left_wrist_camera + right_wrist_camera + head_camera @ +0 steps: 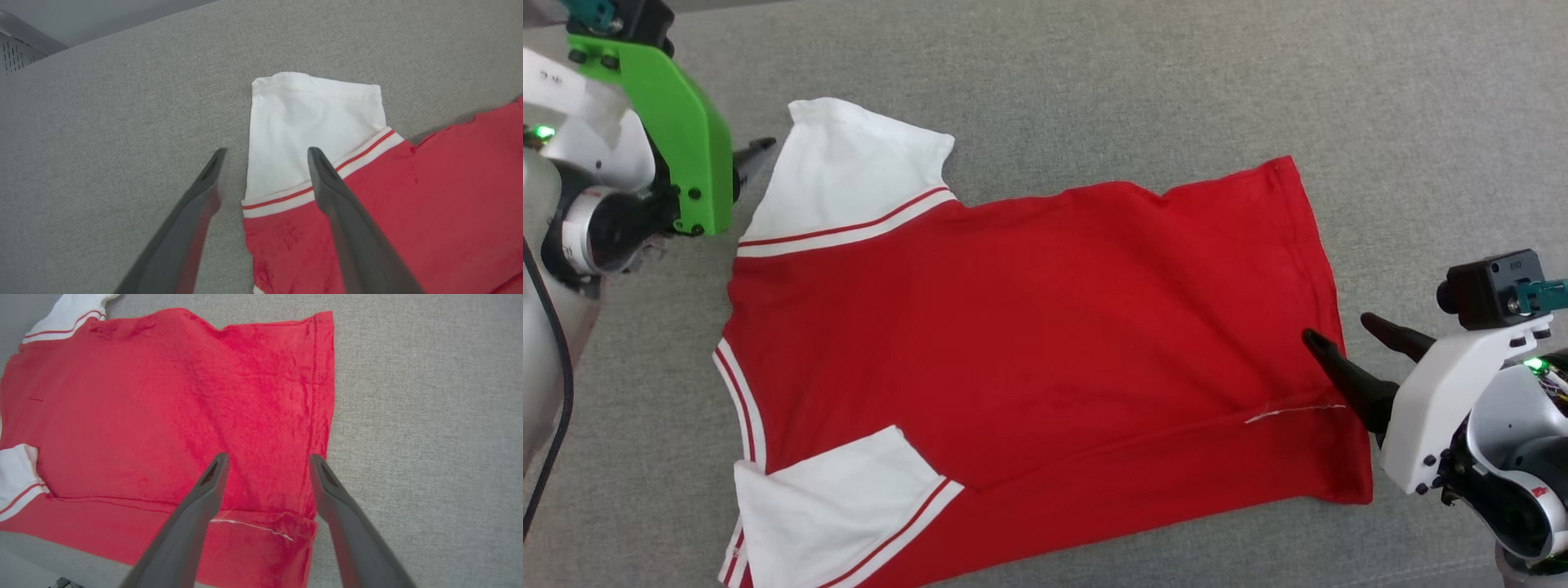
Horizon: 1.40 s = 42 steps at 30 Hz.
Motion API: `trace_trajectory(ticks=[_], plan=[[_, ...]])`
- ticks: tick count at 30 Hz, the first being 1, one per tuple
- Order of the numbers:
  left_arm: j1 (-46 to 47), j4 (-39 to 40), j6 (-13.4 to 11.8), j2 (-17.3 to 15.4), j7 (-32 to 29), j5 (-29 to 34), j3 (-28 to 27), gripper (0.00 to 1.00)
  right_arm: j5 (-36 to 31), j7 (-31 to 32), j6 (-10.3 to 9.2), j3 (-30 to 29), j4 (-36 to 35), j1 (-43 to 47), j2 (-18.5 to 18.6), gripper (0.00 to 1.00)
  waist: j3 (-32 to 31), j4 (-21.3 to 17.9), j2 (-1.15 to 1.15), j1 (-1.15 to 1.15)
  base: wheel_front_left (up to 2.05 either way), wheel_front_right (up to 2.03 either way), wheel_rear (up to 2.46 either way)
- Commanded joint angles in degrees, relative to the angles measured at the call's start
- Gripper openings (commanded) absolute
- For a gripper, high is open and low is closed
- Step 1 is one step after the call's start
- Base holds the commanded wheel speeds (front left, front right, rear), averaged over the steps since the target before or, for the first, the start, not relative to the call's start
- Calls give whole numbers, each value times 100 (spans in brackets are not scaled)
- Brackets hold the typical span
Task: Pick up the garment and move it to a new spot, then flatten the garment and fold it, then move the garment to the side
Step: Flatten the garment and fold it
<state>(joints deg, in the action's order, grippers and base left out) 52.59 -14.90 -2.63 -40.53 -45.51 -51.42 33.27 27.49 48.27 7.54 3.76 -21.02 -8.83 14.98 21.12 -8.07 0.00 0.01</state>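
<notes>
A grey cloth surface (1094, 73) runs under everything. At the left, the left gripper (267, 151) is spread wide and holds nothing. One finger is over the bare cloth just beside the far sleeve (849, 175), the other over that sleeve's striped seam. The shirt (1029, 327) lies flat in the middle, plain red side up, collar end to the left and hem to the right. Its near sleeve (825, 498) is folded in over the red body. A loose white thread (1294, 411) lies near the hem. At the right, the right gripper (1337, 327) is also wide open and empty. It straddles the hem, with one finger over red fabric and one over grey.
</notes>
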Motion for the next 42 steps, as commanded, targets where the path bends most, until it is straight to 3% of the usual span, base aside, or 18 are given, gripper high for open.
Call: trace_trajectory(ticks=[1,6,13,25,26,27,28,35,42], plan=[[223,-170,63,102,-59,51,31,100,-12,-78,-5,16,1,-124,-29,100,375,-294,0,-1,0,0,0],[712,-844,227,191,-219,153,126,100,-30,-194,-5,101,30,-238,-64,100,617,-434,0,-1,0,0,0],[1040,-1734,377,383,22,144,75,100,-55,-254,-5,204,28,-336,-56,100,815,-577,0,-1,0,0,0],[1443,-2592,606,594,241,254,180,100,-86,-290,-5,305,32,-447,-102,100,1088,-655,0,-1,0,0,0],[1440,-2654,646,625,157,210,201,53,-88,-298,-5,310,40,-453,-104,100,1093,-656,0,-1,0,0,0],[1439,-2691,678,645,106,177,214,14,-90,-304,-5,310,45,-459,-106,100,1097,-655,0,-1,0,0,0],[1435,-2728,710,669,68,136,220,0,-93,-311,-5,307,52,-466,-105,100,1097,-651,0,-1,0,0,0],[1374,-2762,840,801,342,5,192,0,-94,-306,-5,212,77,-577,-23,100,903,-531,0,-1,0,0,0],[1388,-2435,947,836,711,131,360,0,97,110,-5,-29,194,-913,147,100,608,-202,0,-1,0,0,0]])
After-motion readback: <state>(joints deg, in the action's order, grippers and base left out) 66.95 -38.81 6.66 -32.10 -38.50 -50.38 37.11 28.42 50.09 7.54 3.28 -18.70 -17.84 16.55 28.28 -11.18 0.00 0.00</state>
